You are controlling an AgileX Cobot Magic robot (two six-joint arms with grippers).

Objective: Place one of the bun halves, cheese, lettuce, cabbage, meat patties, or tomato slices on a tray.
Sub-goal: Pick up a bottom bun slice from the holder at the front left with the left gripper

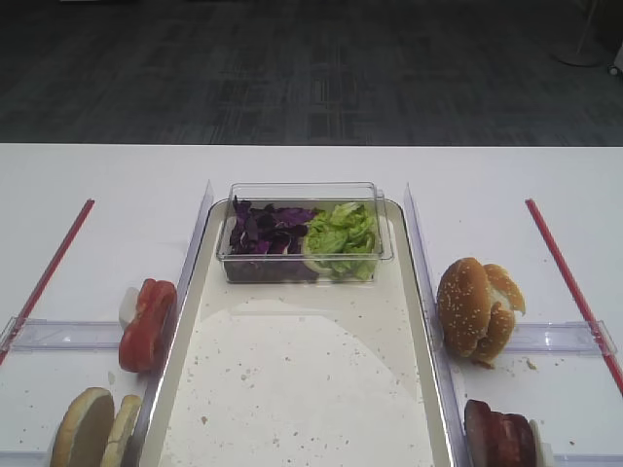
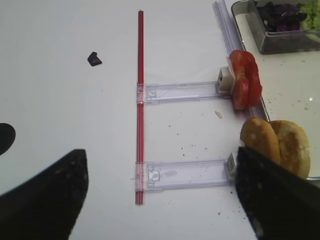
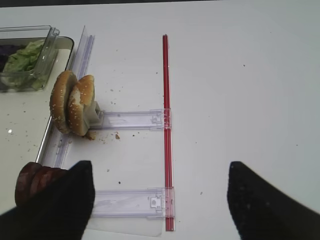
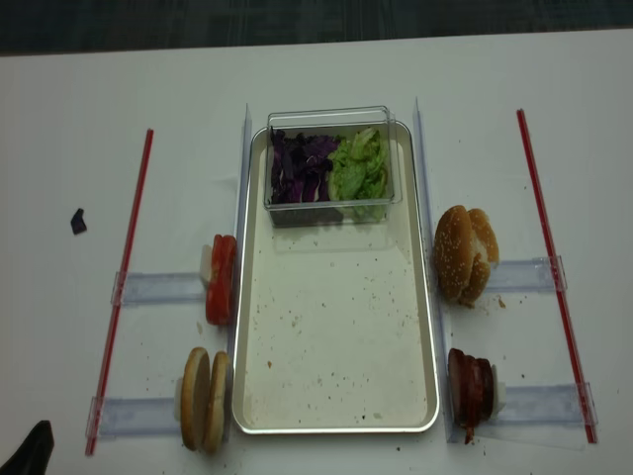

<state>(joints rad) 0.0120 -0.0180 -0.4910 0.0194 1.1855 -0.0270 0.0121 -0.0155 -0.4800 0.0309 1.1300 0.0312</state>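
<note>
White table, speckled tray.

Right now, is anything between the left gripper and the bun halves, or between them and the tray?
Only a clear rail, between the bun halves and the tray. The left gripper is open with the bun halves beside its right finger. They stand on edge against the rail; the tray's floor nearby is bare.

tray near half bare | clear box blocks far end
</note>
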